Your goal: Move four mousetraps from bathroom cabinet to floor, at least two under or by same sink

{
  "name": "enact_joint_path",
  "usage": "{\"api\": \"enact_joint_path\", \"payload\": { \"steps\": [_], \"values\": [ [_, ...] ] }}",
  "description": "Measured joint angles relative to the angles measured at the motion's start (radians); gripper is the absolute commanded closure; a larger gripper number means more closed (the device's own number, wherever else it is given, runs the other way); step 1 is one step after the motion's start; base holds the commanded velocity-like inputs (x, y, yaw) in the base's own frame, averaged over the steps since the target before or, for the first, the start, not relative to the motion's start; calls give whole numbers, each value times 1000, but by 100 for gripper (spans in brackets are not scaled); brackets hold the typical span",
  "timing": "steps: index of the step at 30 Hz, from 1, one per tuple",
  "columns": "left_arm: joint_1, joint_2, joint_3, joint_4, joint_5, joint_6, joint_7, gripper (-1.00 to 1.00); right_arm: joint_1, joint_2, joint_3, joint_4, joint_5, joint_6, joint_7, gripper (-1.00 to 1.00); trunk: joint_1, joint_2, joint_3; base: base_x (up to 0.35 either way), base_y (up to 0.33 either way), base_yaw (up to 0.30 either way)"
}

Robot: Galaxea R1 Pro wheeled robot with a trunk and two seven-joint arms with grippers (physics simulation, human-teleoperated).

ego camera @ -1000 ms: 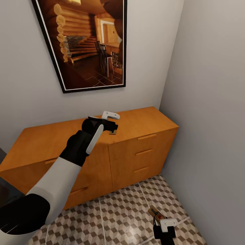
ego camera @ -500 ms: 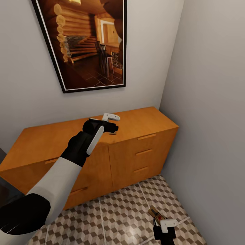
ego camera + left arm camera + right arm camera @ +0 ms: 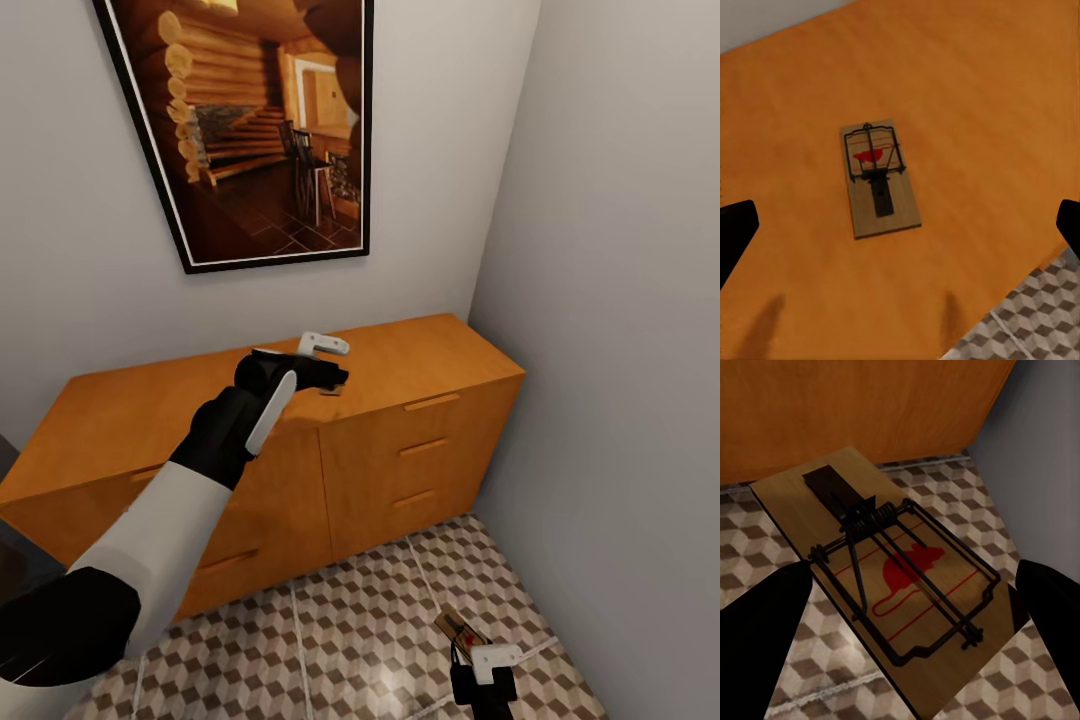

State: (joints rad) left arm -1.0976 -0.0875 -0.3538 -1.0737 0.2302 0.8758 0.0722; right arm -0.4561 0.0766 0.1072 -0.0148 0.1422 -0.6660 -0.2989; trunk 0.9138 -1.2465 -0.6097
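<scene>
Left gripper poised over the cabinet top, jaws spread wide above a mousetrap lying flat there. Right gripper low above the bathroom floor, jaws apart around a second mousetrap.

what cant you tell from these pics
- Head view: the mousetrap on the cabinet is mostly hidden by the left gripper.
- Right wrist view: whether the right gripper actually holds its mousetrap, though both fingertips are in view.
- The other two traps' whereabouts.
</scene>
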Motion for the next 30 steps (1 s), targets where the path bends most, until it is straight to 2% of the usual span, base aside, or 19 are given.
{"api": "enact_joint_path", "payload": {
  "steps": [4, 7, 10, 12, 16, 23, 26, 30],
  "values": [
    [0, 10, 16, -5, 1, -41, -5, -100, 0, 0, 0, 0, 0, 0, 0, 100, 0, 0, 0, 0, 0, 0],
    [0, 11, 69, -18, 1, -48, -6, -100, 0, 0, 0, 0, 0, 0, 0, 100, 0, 0, 0, 0, 0, 0],
    [0, 13, 145, -34, 1, -50, -10, -100, 1, 0, 0, 0, 0, 0, 0, 100, 0, 0, 0, 0, 0, 0],
    [0, 13, 166, -36, 2, -50, -10, -100, 1, 0, 0, 0, 0, 0, 0, 100, 0, 0, 0, 0, 0, 0],
    [0, 13, 184, -33, 2, -51, -9, -100, 1, 0, 0, 0, 0, 0, -1, 100, 0, 0, 0, 0, 0, 0],
    [0, 10, 186, -21, -3, -54, -3, -100, 0, 0, 0, 0, 0, 0, -1, 100, 0, 0, 0, 0, 0, 0],
    [0, 7, 174, -11, -5, -54, -2, -100, 1, 0, 0, 0, 0, 0, -1, 100, 0, 0, 0, 0, 0, 0],
    [0, 6, 81, -8, -18, -52, 24, -100, 1, 0, 0, 0, 0, 0, 0, 100, 0, 0, 0, 0, 0, 0]
  ]
}}
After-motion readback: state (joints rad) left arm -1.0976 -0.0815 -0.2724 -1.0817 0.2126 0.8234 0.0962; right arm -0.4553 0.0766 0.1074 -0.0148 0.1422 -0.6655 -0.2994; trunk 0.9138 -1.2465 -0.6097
